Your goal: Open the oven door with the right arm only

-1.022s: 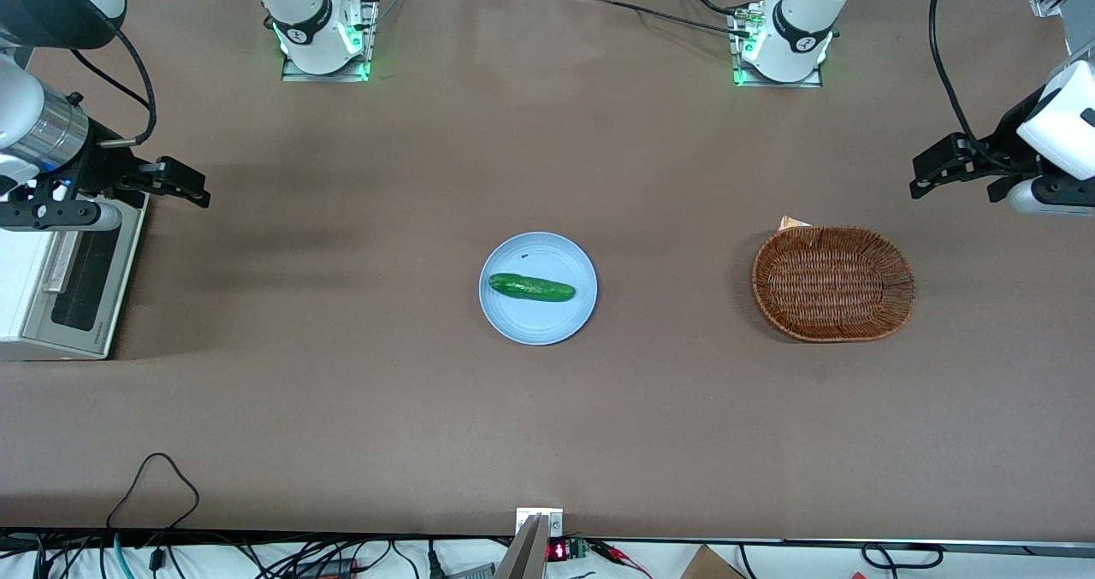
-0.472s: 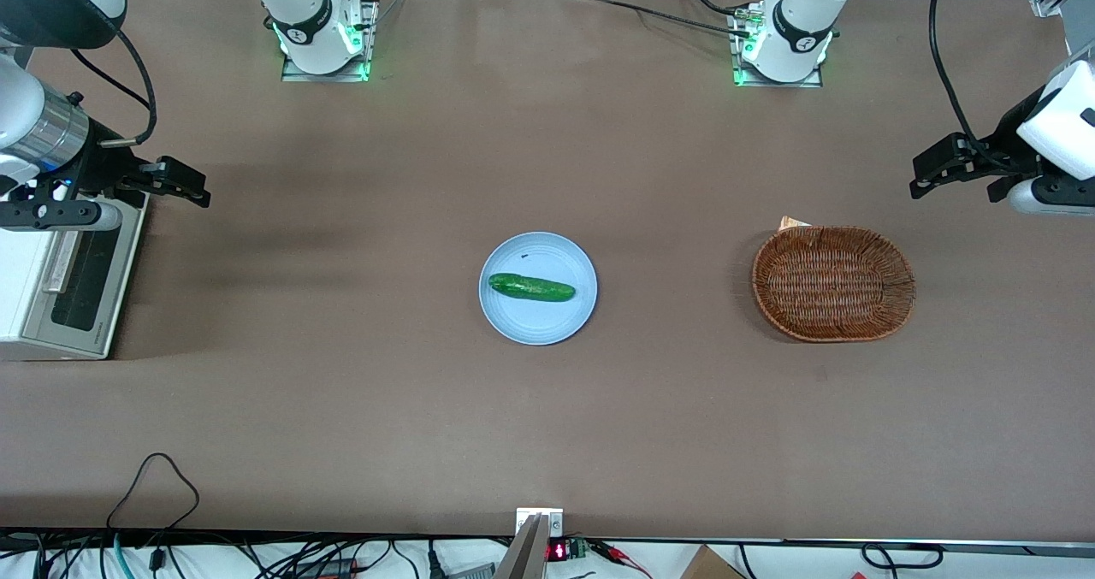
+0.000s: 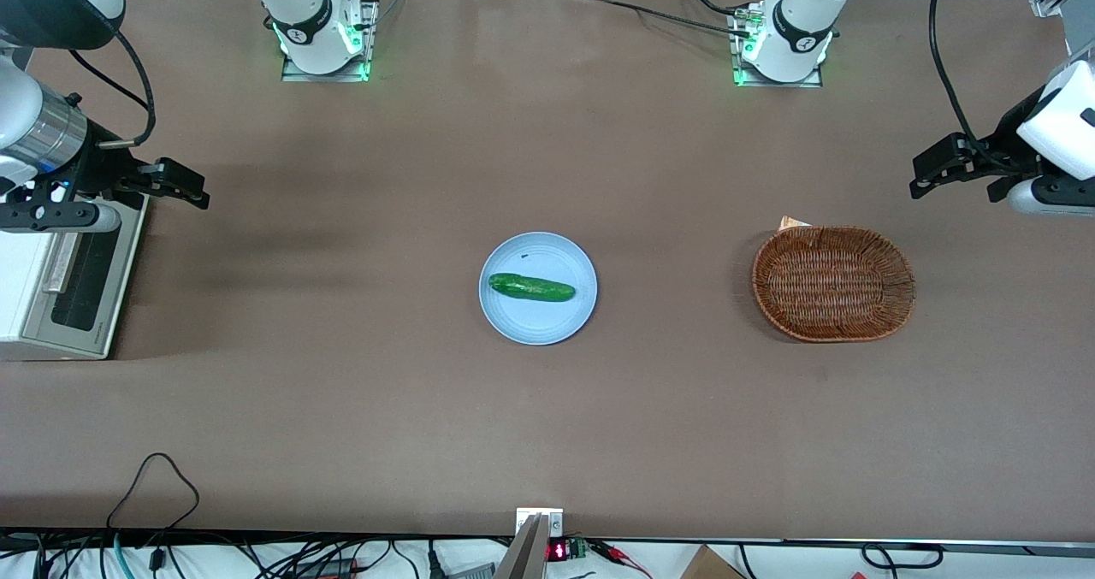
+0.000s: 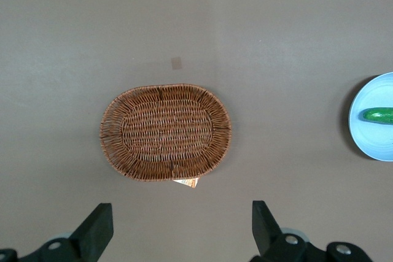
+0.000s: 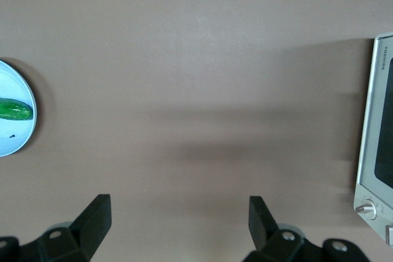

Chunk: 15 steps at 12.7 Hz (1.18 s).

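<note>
Front view shows my gripper [image 3: 175, 184] spread wide, holding nothing, above the shut oven door [image 3: 84, 280] at my end of the table. It looks stiff, hinged metal and breakable glass; I'd grasp the bar handle [image 3: 58, 262].

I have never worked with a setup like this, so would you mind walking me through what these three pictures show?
Two white robot arms are bolted to a brown table. One picture looks down on the whole table from the front; the other two come from small cameras on the arms' wrists, pointing at the tabletop.

The working right arm hangs over a small off-white toaster oven at its end of the table. Its gripper has its black jaws spread open and holds nothing. The oven door with its dark window looks closed.

In the middle of the table lies a green cucumber on a light blue plate. Toward the parked arm's end sits a wicker basket with nothing visible in it.
</note>
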Tool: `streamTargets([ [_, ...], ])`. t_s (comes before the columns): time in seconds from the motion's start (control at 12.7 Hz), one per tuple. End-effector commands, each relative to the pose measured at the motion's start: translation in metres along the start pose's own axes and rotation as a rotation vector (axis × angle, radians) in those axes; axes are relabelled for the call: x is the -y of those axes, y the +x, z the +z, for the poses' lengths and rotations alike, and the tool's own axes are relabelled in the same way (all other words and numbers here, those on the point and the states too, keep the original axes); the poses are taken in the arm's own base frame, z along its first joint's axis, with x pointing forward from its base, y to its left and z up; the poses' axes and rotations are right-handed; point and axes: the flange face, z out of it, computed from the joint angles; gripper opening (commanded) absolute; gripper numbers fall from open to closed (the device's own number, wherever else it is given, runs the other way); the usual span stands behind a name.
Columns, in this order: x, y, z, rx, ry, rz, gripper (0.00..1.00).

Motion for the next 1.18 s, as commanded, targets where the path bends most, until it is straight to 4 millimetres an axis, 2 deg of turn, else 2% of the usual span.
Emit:
streamTargets([
  [0.0, 0.0001, 0.0033, -0.0065, 0.0, -0.006, -0.015, 0.99],
  [0.94, 0.0002, -0.0021, -0.005, 0.052, -0.006, 0.004, 0.99],
  [1.02, -0.0006, -0.0012, -0.0059, 0.048, -0.006, 0.0, 0.97],
  [1.1, -0.0006, -0.0013, -0.0057, 0.049, -0.006, -0.009, 0.76],
])
